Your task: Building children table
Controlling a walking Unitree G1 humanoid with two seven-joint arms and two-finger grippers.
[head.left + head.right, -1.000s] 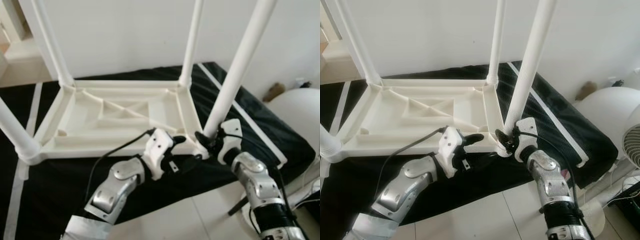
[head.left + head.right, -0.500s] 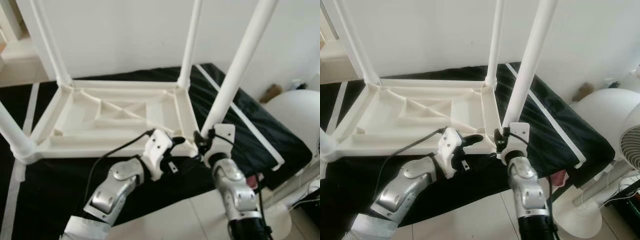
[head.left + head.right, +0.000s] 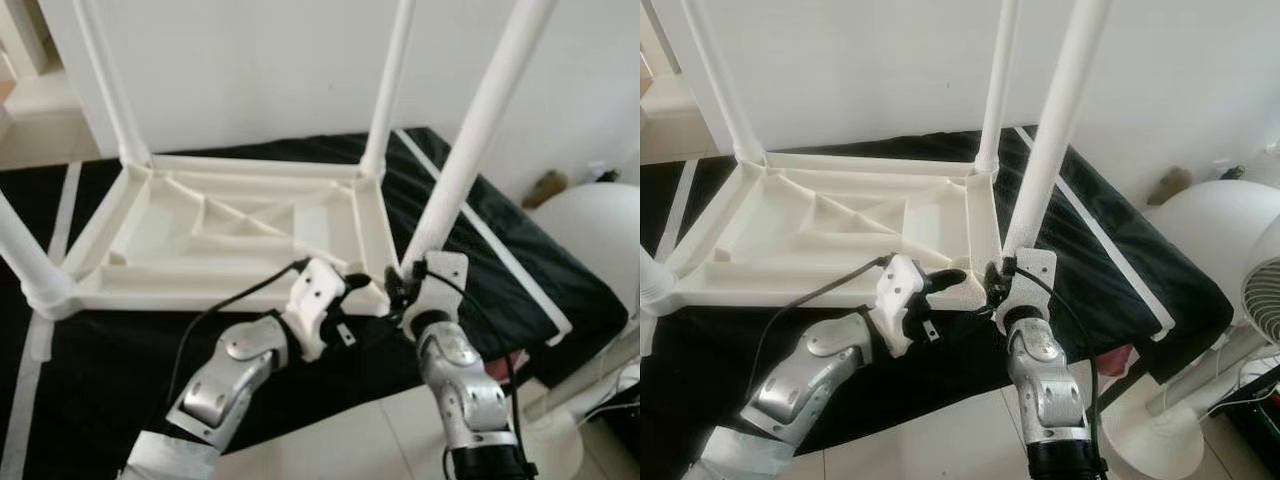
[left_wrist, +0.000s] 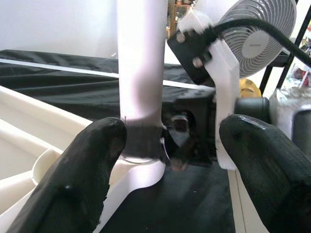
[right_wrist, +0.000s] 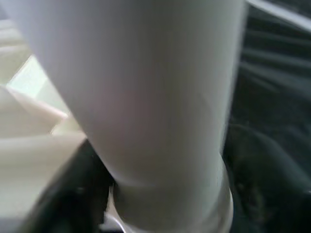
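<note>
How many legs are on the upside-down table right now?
4: near right leg by both grippers, far right, far left, near left at the view's edge.

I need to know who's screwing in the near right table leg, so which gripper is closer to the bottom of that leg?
Right. The right gripper is wrapped around the base of the near right leg. The left gripper sits beside it, just in front of the upturned tabletop edge, fingers open toward the leg.

Silver jointed arms carry white wrist housings, black cables, and each gripper's [image 3: 355,283] thick black fingers [image 4: 73,184]
</note>
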